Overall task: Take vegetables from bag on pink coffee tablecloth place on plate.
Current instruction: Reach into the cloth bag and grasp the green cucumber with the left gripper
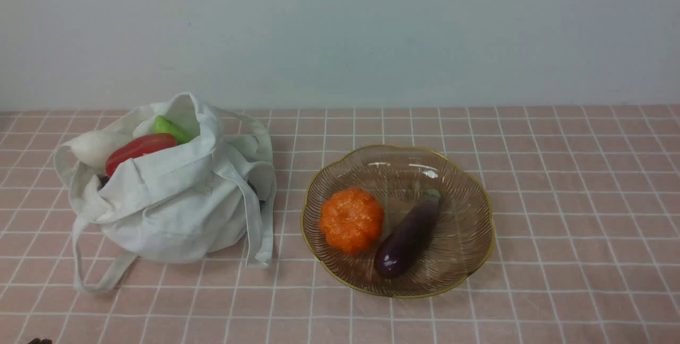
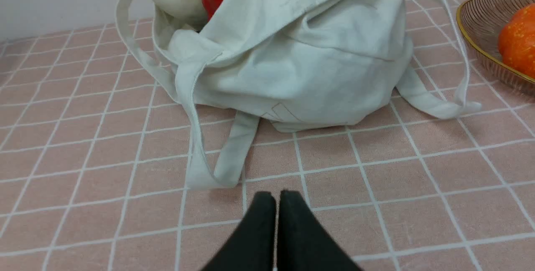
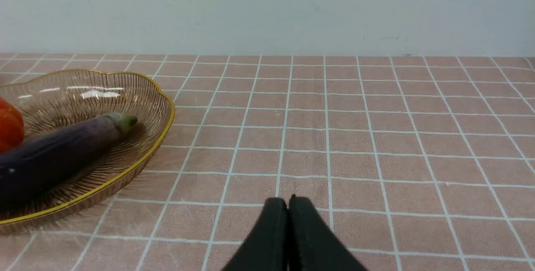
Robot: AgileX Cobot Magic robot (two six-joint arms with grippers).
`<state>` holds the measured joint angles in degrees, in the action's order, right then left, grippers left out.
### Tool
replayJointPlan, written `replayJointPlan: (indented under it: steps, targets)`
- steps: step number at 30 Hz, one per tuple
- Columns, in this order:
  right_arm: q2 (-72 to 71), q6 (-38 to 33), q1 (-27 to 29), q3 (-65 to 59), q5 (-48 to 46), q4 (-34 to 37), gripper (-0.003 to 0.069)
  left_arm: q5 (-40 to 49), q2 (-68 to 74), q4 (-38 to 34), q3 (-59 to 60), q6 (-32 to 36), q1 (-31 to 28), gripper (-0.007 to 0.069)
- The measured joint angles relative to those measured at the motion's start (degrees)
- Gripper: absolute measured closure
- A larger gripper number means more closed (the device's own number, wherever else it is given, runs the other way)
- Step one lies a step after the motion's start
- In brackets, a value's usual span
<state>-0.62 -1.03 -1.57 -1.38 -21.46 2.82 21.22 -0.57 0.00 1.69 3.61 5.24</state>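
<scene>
On your left, the bag (image 1: 175,211) sits slumped on the pink coffee tablecloth (image 1: 574,200). Its mouth is folded open, which is why the vegetables show at all. The white radish (image 1: 95,147) pokes out farthest left, the red pepper (image 1: 139,148) lies against it, and the green cucumber (image 1: 171,128) tip sits just behind. The soft cloth props all three at the rim, so they look reachable from above without lifting the bag. One strap loops loose on the worktop in front.

Your left fingers (image 2: 261,229) are pressed together on nothing, low over the cloth just short of that strap. They would need to part before any pick.

Moving right, the plate (image 1: 457,259) lies flat, a strip of cloth away from the bag. It already carries the orange pumpkin (image 1: 350,219) and the dark eggplant (image 1: 408,238) close beside each other. Its far and right parts are bare, likely room for the bag's three.

Further right, your right fingers (image 3: 271,229) are also together and empty, over bare cloth beside the plate.
</scene>
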Motion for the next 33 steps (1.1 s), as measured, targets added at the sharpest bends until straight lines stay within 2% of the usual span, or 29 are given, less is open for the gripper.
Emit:
replayJointPlan:
  steps: [23,28,29,31,33]
  targets:
    - [0.00,0.04,0.00,0.00,0.00,-0.05,0.0673,-0.31,0.00,-0.48,0.00,-0.39,0.00,0.0629]
    - [0.00,0.04,0.00,0.00,0.00,-0.05,0.0673,-8.34,0.00,-11.24,0.00,-7.19,0.00,0.0629]
    - [0.00,0.04,0.00,0.00,0.00,-0.05,0.0673,-11.46,0.00,-15.32,0.00,-9.42,0.00,0.0629]
    - [0.00,0.04,0.00,0.00,0.00,-0.05,0.0673,-16.68,0.00,-21.00,0.00,-10.79,0.00,0.0629]
    - [0.00,0.04,0.00,0.00,0.00,-0.05,0.0673,-20.26,0.00,-23.28,0.00,-10.94,0.00,0.0629]
